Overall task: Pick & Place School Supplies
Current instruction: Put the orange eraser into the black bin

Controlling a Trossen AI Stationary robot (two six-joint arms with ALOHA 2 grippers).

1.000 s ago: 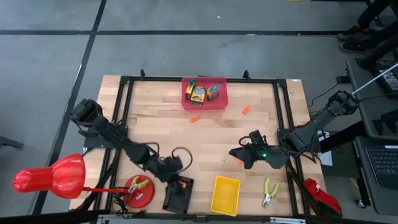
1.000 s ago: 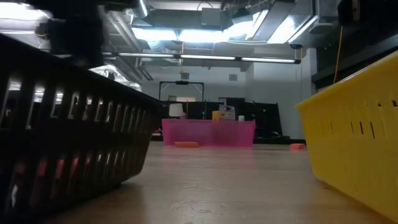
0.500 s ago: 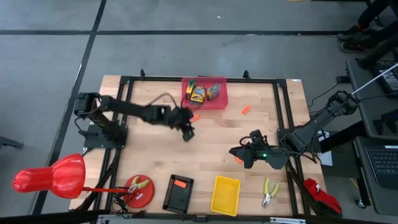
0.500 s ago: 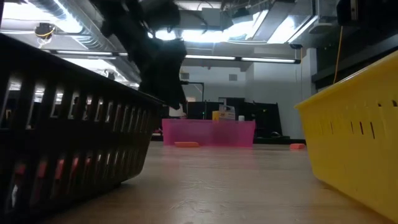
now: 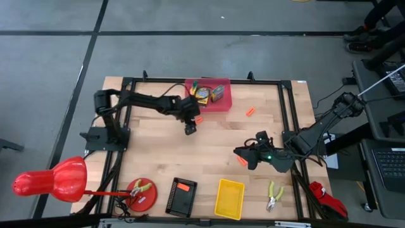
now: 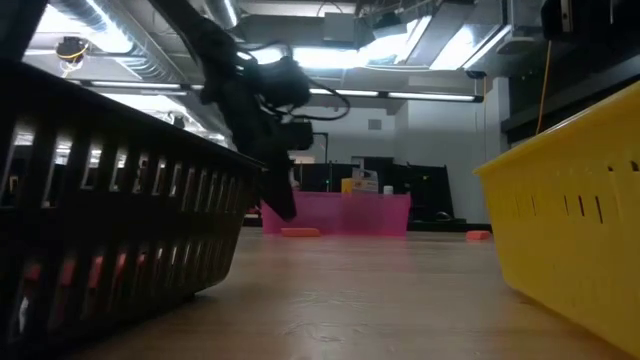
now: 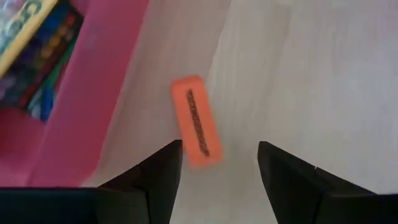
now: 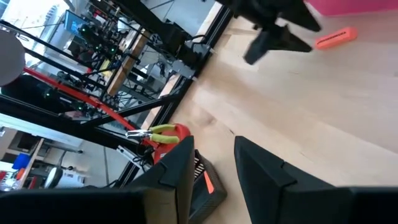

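Note:
Three boxes (image 5: 201,95) (image 5: 217,92) lie in the pink bin (image 5: 221,104) at the table's far edge; one box (image 7: 25,18) also shows in the left wrist view. My left gripper (image 7: 219,146) points down, open, over a small orange block (image 7: 196,121) that lies flat on the table just outside the bin's wall (image 7: 93,118). Its fingers stand on either side of the block without touching it. My right gripper (image 5: 239,154) hangs open above the table's right half. A small orange piece (image 5: 240,161) shows just below its tips.
A second orange block (image 5: 250,111) lies right of the pink bin. Along the near edge stand a black basket (image 5: 181,196) with an orange piece in it, a yellow bin (image 5: 229,197), a red dish with pliers (image 5: 140,192), and loose pliers (image 5: 273,195).
My left gripper has swung from over the black basket at the near edge across the table toward the far edge. It has turned about and come down beside the pink bin, over the orange block.

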